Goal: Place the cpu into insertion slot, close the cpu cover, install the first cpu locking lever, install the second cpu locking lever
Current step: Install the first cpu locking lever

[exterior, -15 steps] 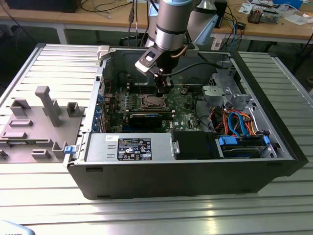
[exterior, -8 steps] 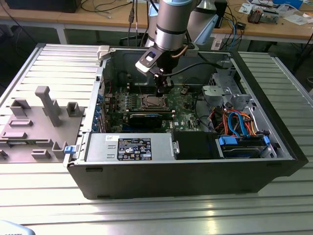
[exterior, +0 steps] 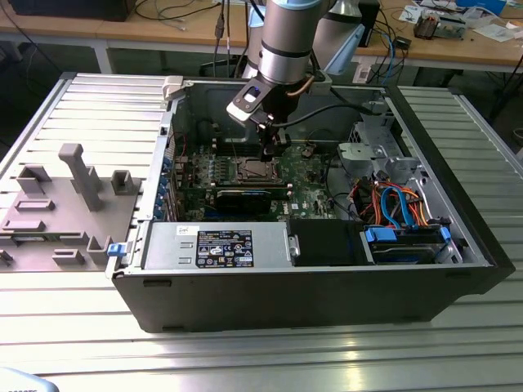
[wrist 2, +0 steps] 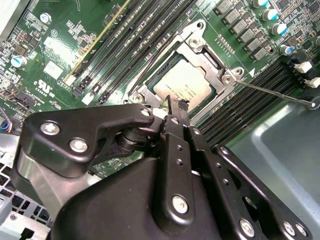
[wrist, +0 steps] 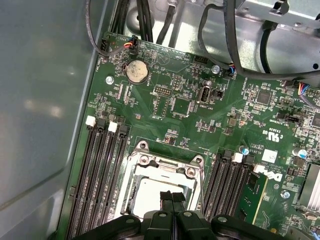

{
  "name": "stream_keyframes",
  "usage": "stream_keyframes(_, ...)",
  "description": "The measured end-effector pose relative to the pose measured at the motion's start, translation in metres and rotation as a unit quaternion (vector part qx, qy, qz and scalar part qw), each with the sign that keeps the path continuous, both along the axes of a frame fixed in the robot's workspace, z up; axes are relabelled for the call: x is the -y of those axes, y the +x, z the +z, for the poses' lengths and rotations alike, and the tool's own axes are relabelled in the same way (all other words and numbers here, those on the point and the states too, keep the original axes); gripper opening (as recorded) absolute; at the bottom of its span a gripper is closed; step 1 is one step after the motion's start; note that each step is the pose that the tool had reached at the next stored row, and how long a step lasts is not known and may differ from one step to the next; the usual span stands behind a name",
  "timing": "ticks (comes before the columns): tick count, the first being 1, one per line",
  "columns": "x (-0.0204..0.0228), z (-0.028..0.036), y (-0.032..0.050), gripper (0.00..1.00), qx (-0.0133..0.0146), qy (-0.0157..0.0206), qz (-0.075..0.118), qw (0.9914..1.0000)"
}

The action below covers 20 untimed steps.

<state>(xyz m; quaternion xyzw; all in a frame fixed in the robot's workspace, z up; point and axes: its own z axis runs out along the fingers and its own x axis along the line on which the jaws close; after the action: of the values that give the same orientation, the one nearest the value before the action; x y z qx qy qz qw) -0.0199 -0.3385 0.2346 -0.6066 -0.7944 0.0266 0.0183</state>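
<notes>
The arm's black metal gripper has its two narrow fingers pressed flat together with no gap, and we see nothing held between them. In both wrist views its tips hang just above one edge of the small flat square cpu, whose pale silvery-grey metal top faces up. We cannot tell whether the tips touch it. The cpu sits in the insertion slot, a small square socket with a silvery rim in the middle of the green motherboard. The thin silvery metal frame of the cpu cover lies flat around the chip, which shows through its open middle. In the second wrist view we see a thin wire locking lever reaching out from one corner of the socket, away from the frame and across the long black memory slots. In the exterior view the gripper points down into the open dark grey metal computer case, which lies on a ribbed metal table.
</notes>
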Motion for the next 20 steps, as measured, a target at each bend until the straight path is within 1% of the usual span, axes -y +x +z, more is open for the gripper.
stream_keyframes(20,0.0,-0.0001,0.0,0.11,0.0,0.0,0.013,0.99992)
